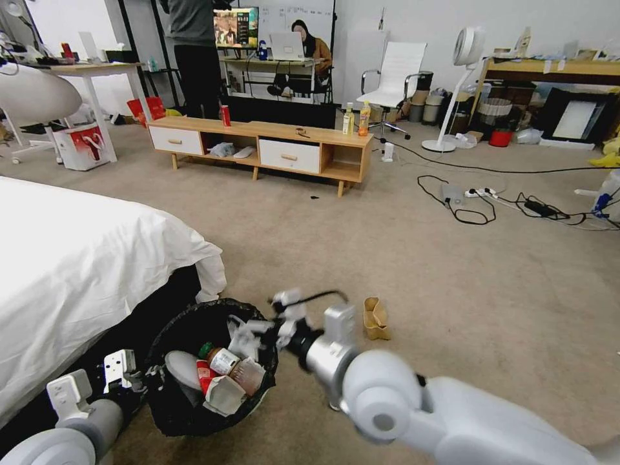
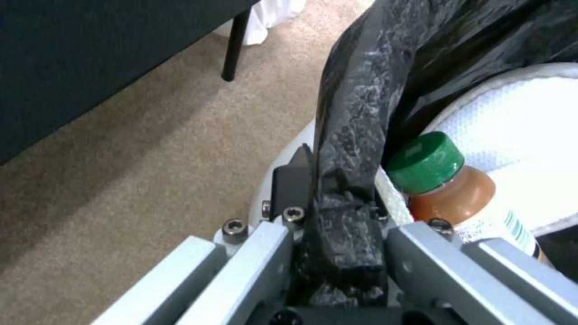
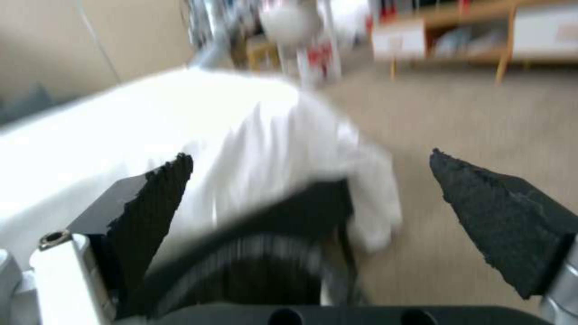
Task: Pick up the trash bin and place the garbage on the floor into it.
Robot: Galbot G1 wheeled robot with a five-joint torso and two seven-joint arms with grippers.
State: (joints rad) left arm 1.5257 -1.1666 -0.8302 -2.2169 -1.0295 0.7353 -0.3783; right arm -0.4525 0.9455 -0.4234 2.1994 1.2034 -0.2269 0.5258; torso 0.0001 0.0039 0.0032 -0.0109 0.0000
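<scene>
The trash bin, lined with a crinkly black bag, hangs beside the bed with my left gripper shut on its rim. In the left wrist view the gripper pinches the bag-covered rim. Garbage lies inside: a bottle with a green cap, white tissue and a red-and-white wrapper. My right gripper hovers open over the bin's far edge; its black pads stand wide apart with nothing between them. A tan paper bag sits on the floor just right of the bin.
The white-sheeted bed fills the left side. Farther off stands a low wooden cabinet with an upright red can and yellow bottles. Cables and a power strip lie at the right, near a fan.
</scene>
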